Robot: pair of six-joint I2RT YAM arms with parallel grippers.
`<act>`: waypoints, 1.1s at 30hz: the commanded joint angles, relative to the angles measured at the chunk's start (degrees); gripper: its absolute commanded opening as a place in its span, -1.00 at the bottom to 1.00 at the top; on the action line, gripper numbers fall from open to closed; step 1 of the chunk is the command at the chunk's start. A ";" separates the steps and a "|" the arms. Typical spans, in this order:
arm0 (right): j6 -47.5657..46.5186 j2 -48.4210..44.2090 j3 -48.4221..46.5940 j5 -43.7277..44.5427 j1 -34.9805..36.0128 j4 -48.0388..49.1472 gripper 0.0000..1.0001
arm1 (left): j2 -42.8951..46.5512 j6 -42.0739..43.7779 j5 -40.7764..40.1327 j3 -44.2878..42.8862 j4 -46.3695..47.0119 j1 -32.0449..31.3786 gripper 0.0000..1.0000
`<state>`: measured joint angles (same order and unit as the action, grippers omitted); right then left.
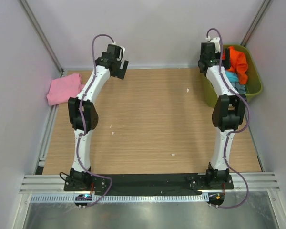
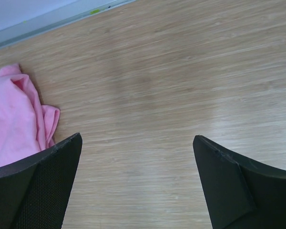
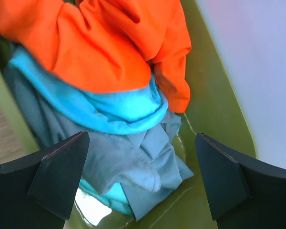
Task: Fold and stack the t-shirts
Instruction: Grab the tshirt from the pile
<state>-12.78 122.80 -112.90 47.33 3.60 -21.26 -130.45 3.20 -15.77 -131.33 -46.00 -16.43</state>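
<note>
Lone t-shirt (image 1: pixel 64 89) left; t-shirt heap (image 1: pixel 237 63) in bin (image 1: pixel 255 82) right

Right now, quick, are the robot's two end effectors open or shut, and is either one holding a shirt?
Left end effector: open, holding nothing.
Right end effector: open, holding nothing.

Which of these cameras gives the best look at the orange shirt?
The right wrist view: the orange shirt fills the upper frame, lying on the turquoise shirt in the green bin. The top view shows it small and distant. The left wrist view misses it.
</note>
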 commanded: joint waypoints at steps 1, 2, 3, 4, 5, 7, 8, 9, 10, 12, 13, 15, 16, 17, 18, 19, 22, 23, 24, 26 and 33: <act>5.63 0.33 -9.05 -4.22 -5.33 -4.03 0.99 | 0.55 2.33 -4.97 0.54 1.88 0.96 0.99; 7.31 0.59 -10.74 -7.83 -7.88 -6.41 0.99 | 0.38 2.77 -5.32 0.81 1.53 0.78 0.99; 9.33 0.68 -12.15 -11.17 -9.47 -10.08 0.99 | 0.11 3.12 -5.67 0.90 1.09 0.52 0.99; 9.87 1.03 -14.25 -18.26 -10.79 -11.60 1.00 | 0.02 3.65 -5.59 0.98 0.04 0.34 0.99; 10.31 1.90 -15.23 -21.55 -13.50 -14.23 1.00 | -0.06 4.96 -5.50 1.25 -0.40 -0.01 0.99; 12.42 3.75 -18.47 -30.49 -15.89 -16.61 0.99 | -0.85 7.16 -4.71 1.08 -2.68 -1.06 0.99; 12.68 6.20 -19.54 -32.20 -17.12 -18.71 0.97 | -1.29 10.13 -4.19 -0.49 -4.00 -1.76 0.99; 13.91 7.35 -20.51 -34.56 -18.70 -19.60 0.95 | -1.99 11.29 -3.57 -1.64 -6.88 -1.94 0.99; 14.00 8.15 -21.39 -36.76 -19.41 -20.22 0.91 | -3.56 12.00 -2.52 -3.04 -8.13 -2.20 0.99; 14.09 10.08 -21.48 -40.29 -20.29 -20.93 0.82 | -5.07 11.83 -1.90 -6.46 -10.94 -2.38 0.99; 13.92 10.70 -21.40 -41.08 -20.38 -21.19 0.80 | -5.94 11.65 -1.29 -7.27 -11.65 -2.47 0.99; 13.92 11.93 -21.31 -43.98 -20.56 -21.81 0.70 | -6.13 11.56 -1.46 -6.76 -12.01 -2.99 0.99; 14.35 12.28 -21.13 -44.86 -20.56 -21.81 0.66 | -6.04 11.56 -1.72 -6.23 -12.10 -3.35 0.99; 14.71 12.46 -21.22 -46.61 -20.65 -21.72 0.58 | -6.04 11.82 -1.89 -5.61 -12.10 -3.52 0.99; 14.88 13.16 -21.39 -49.24 -20.65 -21.64 0.56 | -6.04 11.91 -1.98 -4.82 -12.10 -3.96 0.99; 14.97 13.51 -22.00 -50.22 -20.65 -21.63 0.54 | -6.04 12.00 -1.98 -4.47 -12.18 -4.14 0.99; 15.50 15.00 -23.67 -52.51 -20.73 -21.46 0.50 | -6.22 11.39 -2.69 -4.03 -12.19 -4.75 0.99; 15.76 15.36 -23.94 -52.69 -20.65 -21.37 0.48 | -6.48 11.30 -2.86 -4.02 -12.01 -5.10 0.99; 15.85 15.62 -24.20 -52.69 -20.73 -21.28 0.48 | -6.48 11.21 -2.95 -4.20 -11.84 -5.28 0.99; 16.03 16.24 -24.56 -52.78 -20.73 -21.02 0.47 | -6.57 11.21 -3.21 -4.11 -11.66 -5.81 0.99; 15.50 15.27 -23.33 -55.06 -20.65 -20.67 -0.06 | -7.27 10.25 -3.48 -3.85 -11.22 -6.08 0.99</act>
<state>2.11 139.15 -134.91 -3.68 -17.80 -42.46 -137.75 13.91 -18.46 -135.20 -57.69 -22.33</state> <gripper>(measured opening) 0.508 0.995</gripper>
